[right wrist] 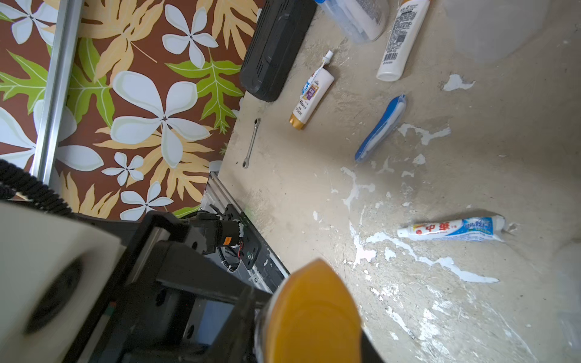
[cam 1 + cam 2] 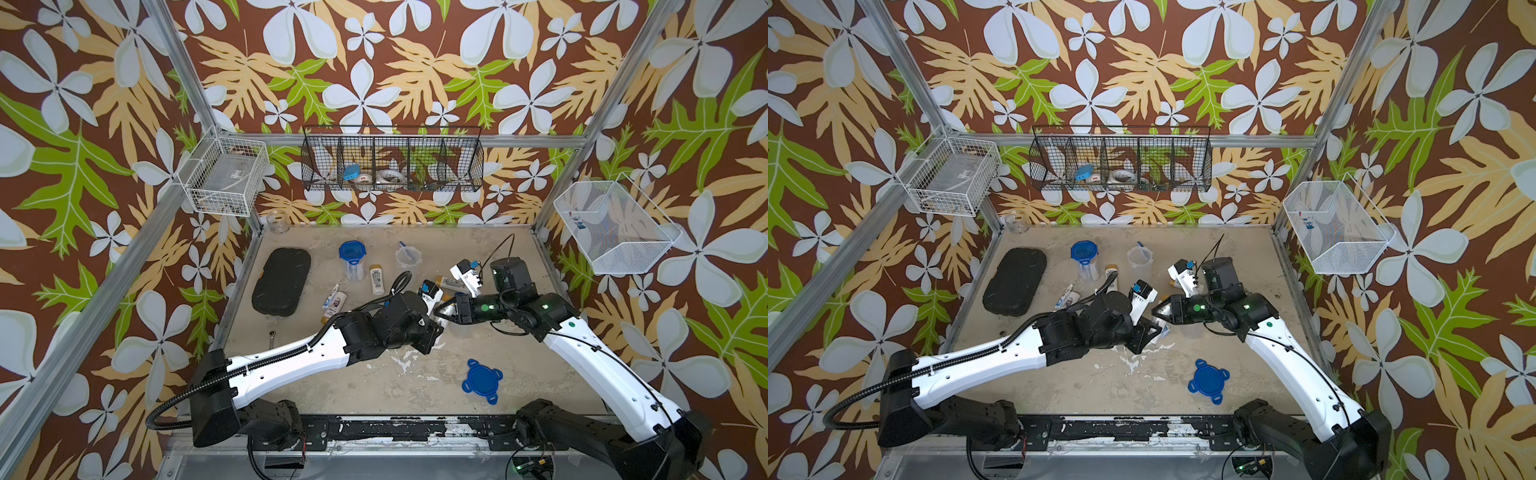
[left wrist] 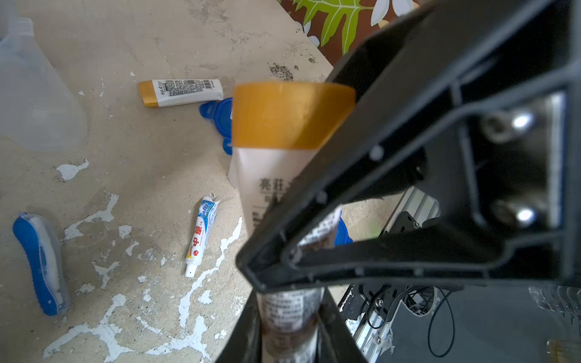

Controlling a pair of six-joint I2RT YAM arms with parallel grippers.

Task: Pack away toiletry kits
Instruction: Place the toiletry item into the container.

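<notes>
**Student:** Floral walls (image 2: pixel 374 62) enclose the worn desk (image 2: pixel 316 382). The 2 arms meet above its centre, with an open clear cup (image 2: pixel 406 257) and a lidded cup (image 2: pixel 352 257) farther back. What do the arms share?

**Instructor:** 1 white gold-capped bottle (image 3: pixel 273 163), held off the desk. The left gripper (image 3: pixel 289 317) pinches its base end. The right gripper (image 2: pixel 1156 312) is pressed onto the cap end, with a finger on either side of the cap.

**Student:** Is it a handover?

**Instructor:** Probably, with the open clear cup as the likely destination. Done well, the left gripper spreads only once the right hold is firm, then withdraws along the bottle's axis without twisting it. The smooth cap may slip, so a hold nearer the body seems safer. A loose blue lid (image 2: pixel 482 380) and a toothpaste tube (image 3: pixel 202 235) lie apart.
</notes>
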